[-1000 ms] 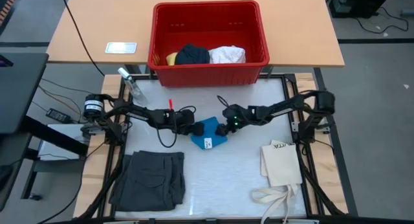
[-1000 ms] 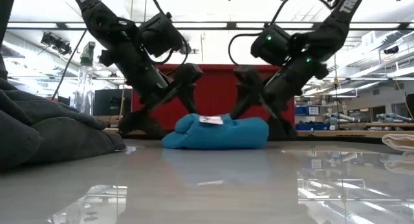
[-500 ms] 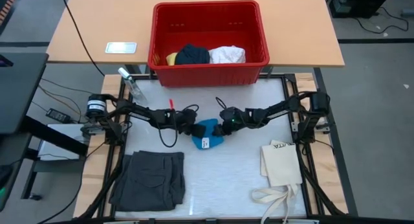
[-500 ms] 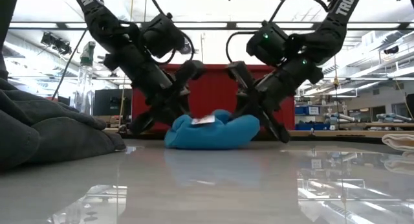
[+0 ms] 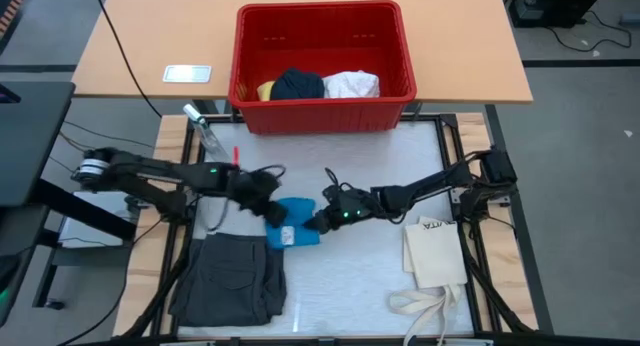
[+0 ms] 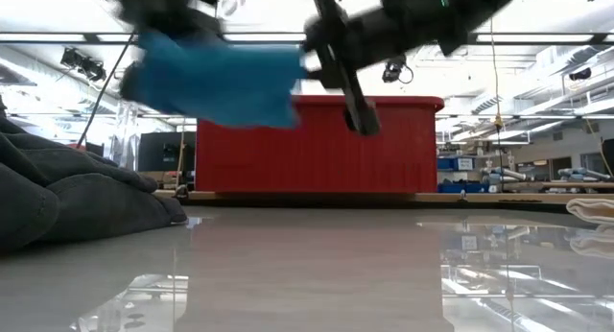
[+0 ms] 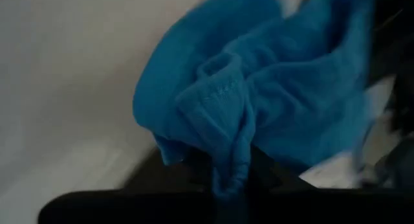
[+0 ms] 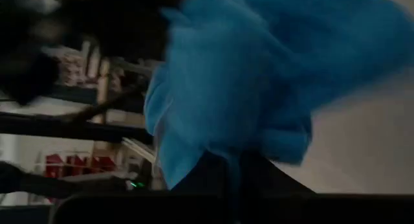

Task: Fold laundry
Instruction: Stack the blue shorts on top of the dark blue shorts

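cloth (image 5: pixel 291 223), blue, lifted off surface (image 5: pixel 360 276) between arms | left pincer (image 5: pixel 268 212) pinching cloth edge | right pincer (image 5: pixel 318 222) pinching other edge | fingertips hidden by folds | low view blurred

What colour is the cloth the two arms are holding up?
Bright blue cloth, clearest in the left wrist view.

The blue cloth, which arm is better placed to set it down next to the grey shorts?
Probably the left. Both grippers are shut on the blue cloth, lifted off the table, but the left gripper is nearer the grey shorts; the right gripper would have to reach past it.
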